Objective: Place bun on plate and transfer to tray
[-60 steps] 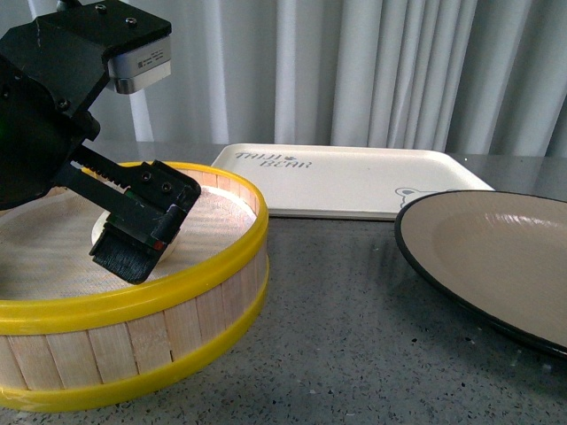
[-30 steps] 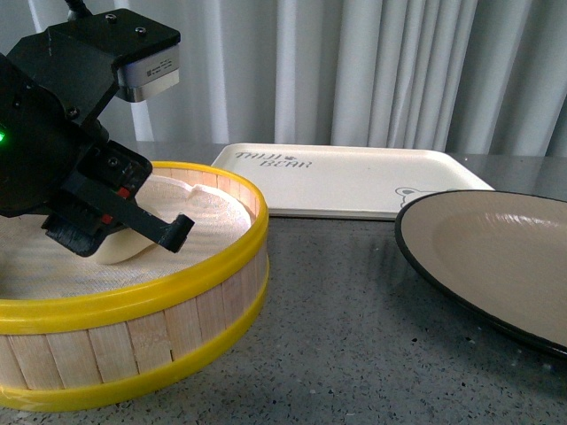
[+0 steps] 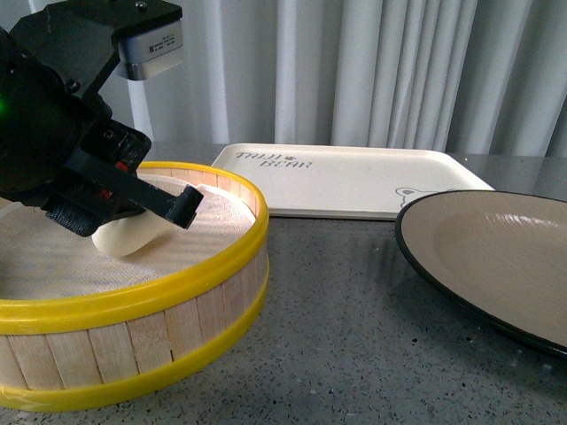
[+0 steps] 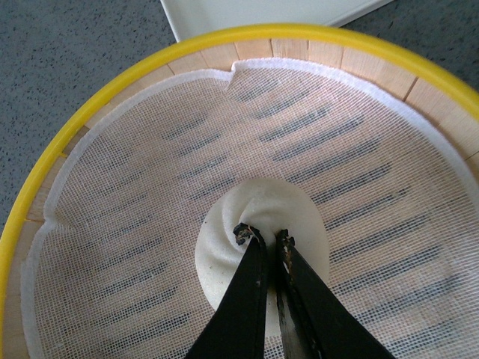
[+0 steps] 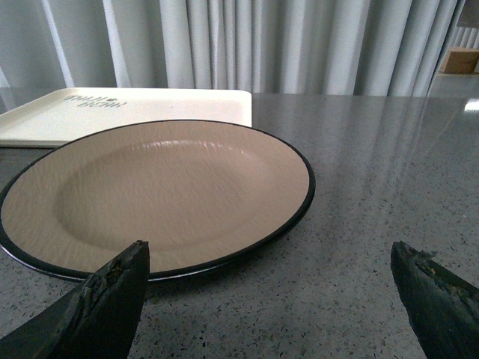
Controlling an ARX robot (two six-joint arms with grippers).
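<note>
Ok, my L fingers (image 4: 247, 292) pinch the bun (image 4: 258, 206) at its pleated peak; looks soft, light, prob tears, so lift gently. R fingers (image 5: 112, 299) spread wide, empty.

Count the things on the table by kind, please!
bun: 1
plate: 1
tray: 1
steamer basket: 1
total: 4

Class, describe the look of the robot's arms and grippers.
The left arm is blocky matte black, with a silver labelled camera module and a green light. The left gripper and right gripper have black tapering fingers, rough-tipped.
</note>
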